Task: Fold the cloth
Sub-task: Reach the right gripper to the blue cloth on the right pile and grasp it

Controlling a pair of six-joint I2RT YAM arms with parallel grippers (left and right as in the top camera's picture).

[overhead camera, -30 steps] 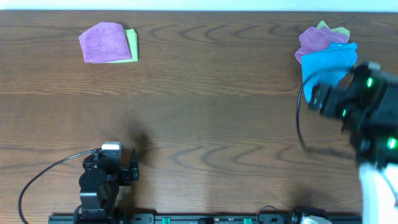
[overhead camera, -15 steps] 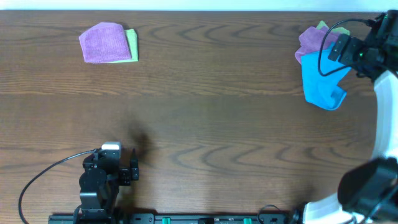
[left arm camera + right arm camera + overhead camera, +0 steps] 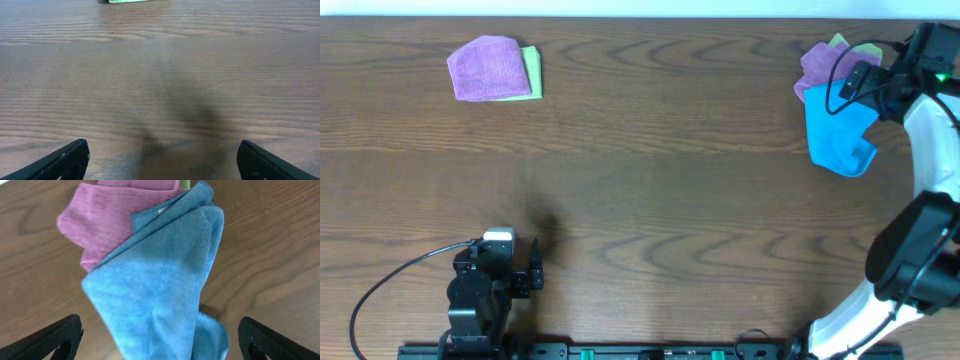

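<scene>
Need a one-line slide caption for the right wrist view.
Open right end effector above the crumpled blue cloth, which overlaps a purple cloth on the wooden table.

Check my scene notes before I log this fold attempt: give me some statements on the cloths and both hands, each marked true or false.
1. The blue cloth lies partly on the right purple cloth, at the right end of the table. True.
2. The right hand is shut on the blue cloth. False: its jaws stand open, gripping nothing.
3. The left purple cloth lies on a light green cloth. True.
4. The left hand holds a cloth. False: it is open over bare wood.
5. The blue cloth is neatly folded. False: it lies bunched and creased.
</scene>
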